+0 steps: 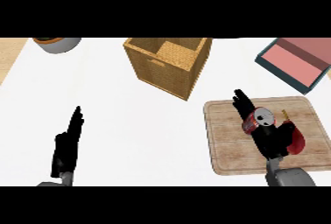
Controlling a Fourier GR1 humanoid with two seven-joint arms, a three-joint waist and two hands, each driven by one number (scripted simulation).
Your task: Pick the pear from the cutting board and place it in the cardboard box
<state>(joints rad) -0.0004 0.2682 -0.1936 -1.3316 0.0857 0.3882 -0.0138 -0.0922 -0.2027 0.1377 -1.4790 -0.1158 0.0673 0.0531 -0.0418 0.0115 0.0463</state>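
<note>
Seemingly right hand point(268, 135) beside pear point(295, 139)

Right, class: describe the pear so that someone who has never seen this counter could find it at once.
Start at the wooden cutting board at the counter's right, below the open cardboard box. The robot's right hand lies over that board, and the pear sits against its right side. It is the only dark red, rounded thing there, with a thin yellowish stem pointing up the view.
</note>
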